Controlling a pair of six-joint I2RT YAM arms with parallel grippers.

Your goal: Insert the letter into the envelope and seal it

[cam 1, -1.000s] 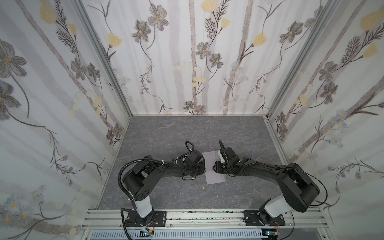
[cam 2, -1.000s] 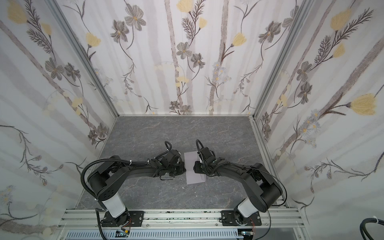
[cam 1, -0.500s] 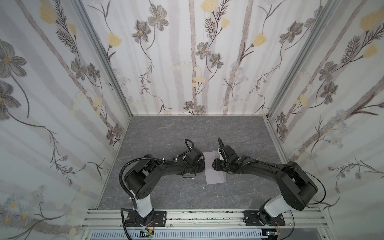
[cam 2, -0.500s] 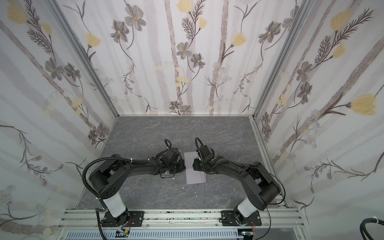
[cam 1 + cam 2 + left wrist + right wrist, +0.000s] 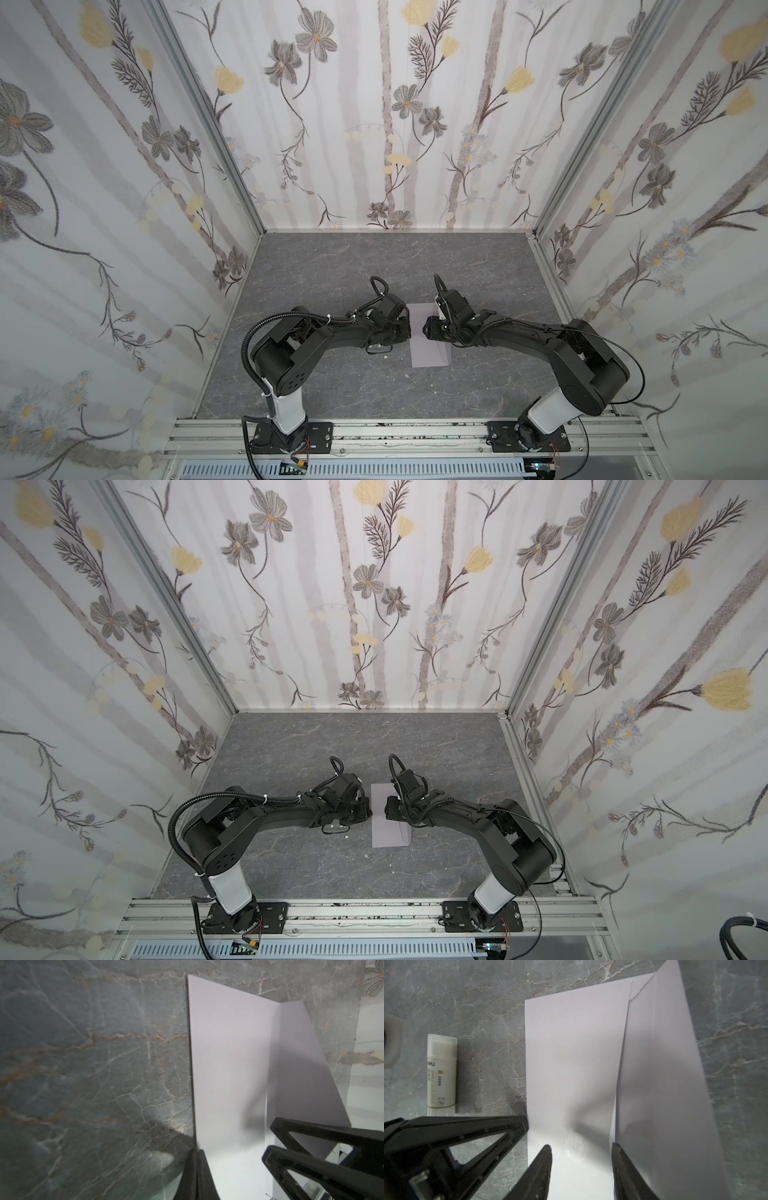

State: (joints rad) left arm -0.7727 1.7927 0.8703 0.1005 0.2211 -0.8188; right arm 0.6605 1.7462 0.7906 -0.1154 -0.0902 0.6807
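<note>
The grey-lavender envelope lies flat on the table between both arms. Its body faces up, and its flap stands raised along the right arm's side. A thin white strip shows at the mouth under the flap; the letter is otherwise hidden. My left gripper is shut, its tips at the envelope's left edge. My right gripper is open over the envelope, one finger at the flap's fold.
A white glue stick lies on the table beside the envelope, under the left arm. Wallpapered walls close in the grey marbled table on three sides.
The right gripper's jaws have spread wider over the envelope and it has edged slightly left. The left gripper stays shut at the envelope's edge.
</note>
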